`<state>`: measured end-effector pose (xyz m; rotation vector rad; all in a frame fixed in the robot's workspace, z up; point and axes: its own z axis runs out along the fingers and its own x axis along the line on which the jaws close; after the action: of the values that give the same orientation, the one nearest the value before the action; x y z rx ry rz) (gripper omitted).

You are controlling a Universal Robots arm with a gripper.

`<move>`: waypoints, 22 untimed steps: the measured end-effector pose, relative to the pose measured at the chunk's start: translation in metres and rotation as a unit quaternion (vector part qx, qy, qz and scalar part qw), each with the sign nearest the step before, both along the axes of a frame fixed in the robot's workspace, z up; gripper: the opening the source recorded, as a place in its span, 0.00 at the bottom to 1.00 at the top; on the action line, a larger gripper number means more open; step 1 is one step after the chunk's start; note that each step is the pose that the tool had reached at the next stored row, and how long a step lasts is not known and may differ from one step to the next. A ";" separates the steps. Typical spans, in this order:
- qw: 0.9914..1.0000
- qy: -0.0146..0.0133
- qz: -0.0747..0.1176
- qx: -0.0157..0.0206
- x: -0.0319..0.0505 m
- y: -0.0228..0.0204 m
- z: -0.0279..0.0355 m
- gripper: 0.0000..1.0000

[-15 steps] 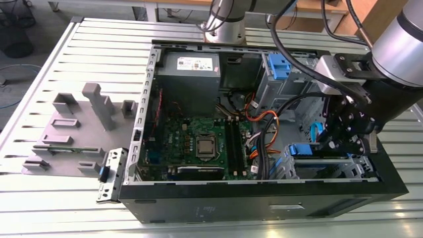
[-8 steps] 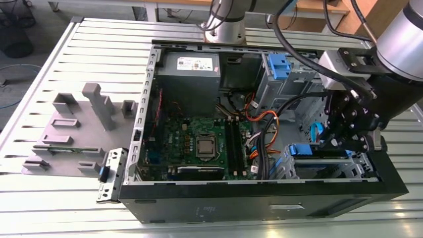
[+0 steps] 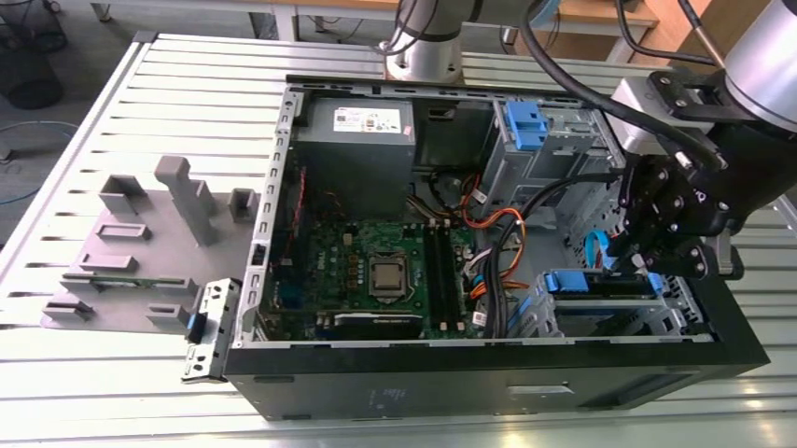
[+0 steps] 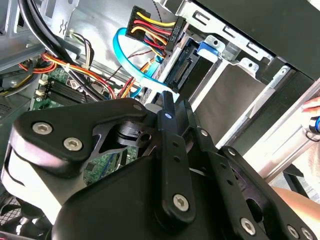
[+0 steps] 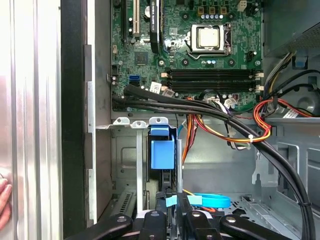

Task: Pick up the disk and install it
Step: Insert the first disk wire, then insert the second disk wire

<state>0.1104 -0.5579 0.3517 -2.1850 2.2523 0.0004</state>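
Robotics lab or workshop, set up for computer assembly. Open desktop computer case [image 3: 498, 355] laid on side on ribbed aluminium worktop [image 3: 149, 103]; motherboard [image 3: 373, 271], cables, drive bays exposed. Grey moulded fixture block [image 3: 137, 252] placed beside case. Industrial robot arm base [image 3: 424, 47] mounted behind. Wooden benches and cables on floor seen in background.
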 end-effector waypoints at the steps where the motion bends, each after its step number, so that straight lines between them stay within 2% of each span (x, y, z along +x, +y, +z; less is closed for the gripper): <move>1: 1.000 0.000 0.000 0.000 0.0001 0.0000 0.0000 0.24; 5: 1.000 0.000 0.000 0.000 0.0026 0.0000 0.0002 0.24; 12: 1.000 0.000 0.000 0.000 0.0135 0.0000 0.0000 0.24; 22: 1.000 0.000 0.000 0.000 0.0144 0.0000 0.0013 0.24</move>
<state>0.1248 -0.5579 0.3530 -2.1850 2.2524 0.0002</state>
